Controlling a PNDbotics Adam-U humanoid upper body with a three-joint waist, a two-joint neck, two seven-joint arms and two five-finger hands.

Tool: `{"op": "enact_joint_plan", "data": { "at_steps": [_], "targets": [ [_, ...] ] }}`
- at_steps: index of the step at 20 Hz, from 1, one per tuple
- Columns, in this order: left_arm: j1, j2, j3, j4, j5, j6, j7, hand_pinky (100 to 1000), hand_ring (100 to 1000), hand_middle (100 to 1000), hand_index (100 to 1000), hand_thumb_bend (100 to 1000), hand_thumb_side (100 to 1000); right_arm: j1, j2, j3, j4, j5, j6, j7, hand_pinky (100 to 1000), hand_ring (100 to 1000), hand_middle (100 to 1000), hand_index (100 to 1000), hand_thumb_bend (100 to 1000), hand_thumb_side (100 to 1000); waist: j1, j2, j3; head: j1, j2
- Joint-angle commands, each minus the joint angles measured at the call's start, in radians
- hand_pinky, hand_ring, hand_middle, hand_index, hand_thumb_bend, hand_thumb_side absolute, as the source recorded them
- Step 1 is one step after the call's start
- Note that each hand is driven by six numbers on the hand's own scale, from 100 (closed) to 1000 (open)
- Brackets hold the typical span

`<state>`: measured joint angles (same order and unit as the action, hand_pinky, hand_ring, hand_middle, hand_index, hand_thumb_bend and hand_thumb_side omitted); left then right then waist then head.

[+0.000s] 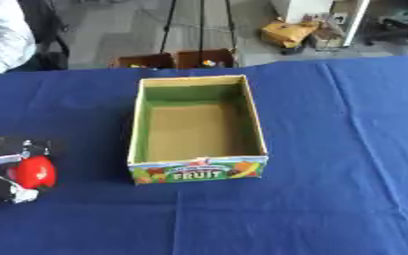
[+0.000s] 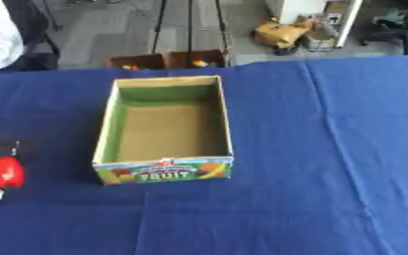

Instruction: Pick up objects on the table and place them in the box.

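Observation:
A round red object (image 1: 36, 172) sits in my left hand (image 1: 5, 167) at the left edge of the blue table, fingers curled round it. The hand holds it to the left of the cardboard box (image 1: 258, 130), about level with the box's front end. The box is open on top, green inside its walls with a brown floor, and its front panel reads FRUIT. Nothing lies inside the box. My right hand shows in neither view.
The blue cloth (image 1: 329, 189) covers the whole table. Beyond the far edge stand two small brown boxes (image 1: 177, 60) on the floor, a tripod and a yellow bag (image 1: 287, 32).

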<state>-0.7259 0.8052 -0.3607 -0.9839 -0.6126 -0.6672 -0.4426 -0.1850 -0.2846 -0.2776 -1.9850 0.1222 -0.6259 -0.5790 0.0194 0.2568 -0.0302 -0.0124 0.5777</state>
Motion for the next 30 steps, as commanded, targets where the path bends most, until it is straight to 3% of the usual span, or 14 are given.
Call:
{"op": "enact_joint_plan", "data": {
  "at_steps": [1,2,6,8,9,10,12,18,30],
  "targets": [
    [-0.013,0.038,0.015,0.011,-0.011,-0.24,-0.239,451,774,962,1000,208,545,-0.008,-0.008,-0.01,-0.015,0.004,-0.013,-0.016,635,752,462,685,100,701,0.0,-0.011,0.002,-0.002,-0.012],
    [-0.013,0.038,0.017,0.013,-0.013,-0.24,-0.235,442,764,942,1000,155,480,-0.008,-0.007,-0.01,-0.015,0.004,-0.013,-0.016,635,752,461,685,100,699,0.0,-0.011,0.003,-0.002,-0.011],
    [-0.017,0.042,0.025,0.009,-0.028,-0.24,-0.195,430,716,834,987,167,445,-0.007,-0.007,-0.009,-0.015,0.004,-0.012,-0.015,636,752,460,685,100,697,0.0,-0.011,0.005,-0.003,-0.01],
    [-0.02,0.045,0.026,-0.006,-0.044,-0.24,-0.163,386,689,782,907,163,398,-0.007,-0.007,-0.009,-0.015,0.003,-0.012,-0.014,636,751,459,684,100,696,0.0,-0.012,0.006,-0.003,-0.01],
    [-0.021,0.047,0.027,-0.013,-0.055,-0.24,-0.143,375,685,778,893,159,388,-0.007,-0.007,-0.009,-0.015,0.002,-0.013,-0.013,636,751,459,684,100,696,0.0,-0.012,0.007,-0.002,-0.011],
    [-0.022,0.048,0.028,-0.018,-0.066,-0.24,-0.123,353,682,776,888,100,329,-0.007,-0.007,-0.009,-0.015,0.001,-0.013,-0.013,636,751,458,684,100,694,0.001,-0.013,0.007,-0.002,-0.011],
    [-0.022,0.051,0.029,-0.025,-0.088,-0.24,-0.081,334,688,773,894,100,255,-0.007,-0.008,-0.009,-0.015,0.0,-0.013,-0.011,636,750,458,683,100,694,0.001,-0.013,0.007,-0.002,-0.012],
    [-0.022,0.048,0.035,-0.001,-0.138,-0.239,0.003,322,769,774,915,100,235,-0.008,-0.008,-0.009,-0.015,-0.005,-0.013,-0.007,638,751,457,682,100,689,0.003,-0.013,0.005,-0.003,-0.013],
    [-0.025,0.053,0.064,-0.017,-0.111,-0.22,0.057,326,758,736,894,100,266,-0.008,-0.01,-0.008,-0.015,-0.015,-0.016,-0.005,638,751,458,682,100,685,0.003,-0.015,0.001,-0.007,-0.012]
  ]
}}
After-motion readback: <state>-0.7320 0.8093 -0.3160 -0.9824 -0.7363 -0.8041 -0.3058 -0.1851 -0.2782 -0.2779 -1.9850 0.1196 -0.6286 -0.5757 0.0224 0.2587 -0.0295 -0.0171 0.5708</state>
